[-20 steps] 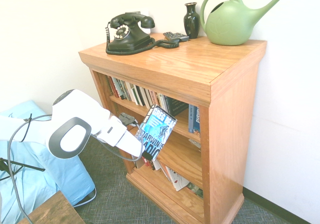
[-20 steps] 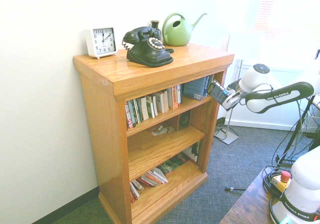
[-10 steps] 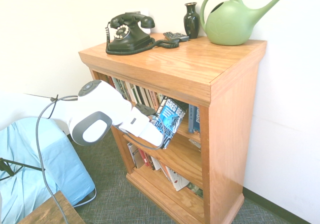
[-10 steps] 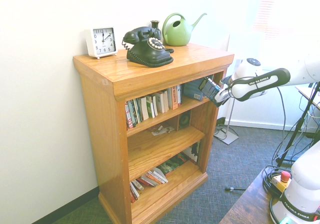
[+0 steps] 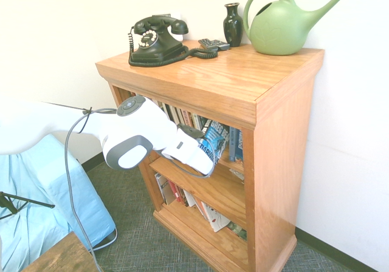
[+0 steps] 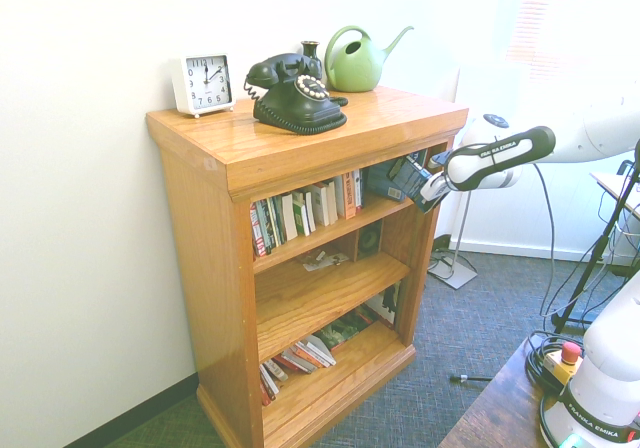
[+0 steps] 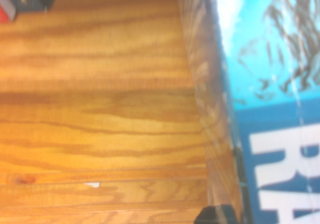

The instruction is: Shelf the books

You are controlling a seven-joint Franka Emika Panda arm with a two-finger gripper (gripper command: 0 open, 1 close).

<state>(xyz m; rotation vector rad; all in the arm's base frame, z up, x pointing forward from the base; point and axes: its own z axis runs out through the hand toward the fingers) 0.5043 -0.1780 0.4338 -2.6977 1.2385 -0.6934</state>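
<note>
The book [image 5: 215, 139], a thick paperback with a blue-and-black cover, is tilted and sits partly inside the top level of the wooden shelf [image 5: 243, 84], near its right end. My gripper [image 5: 206, 155] is shut on its lower part. From the other side the book [image 6: 404, 176] shows at the shelf's [image 6: 300, 150] front edge, with the gripper [image 6: 428, 186] just outside. The wrist view shows the blue cover with white letters [image 7: 280, 134] against a wooden board [image 7: 100, 109]. A row of other books [image 5: 164, 111] fills the left of that level.
On the top board stand a black telephone [image 5: 155, 40], a dark vase [image 5: 233, 23], a green watering can [image 5: 282, 26] and a white clock [image 6: 202, 83]. Blue upright books [image 5: 234, 144] stand right of the held book. More books [image 6: 300, 356] lean on the bottom level.
The arm has carried the book a short way inward, from just outside the top level's right end into its opening. The grip is unchanged.
</note>
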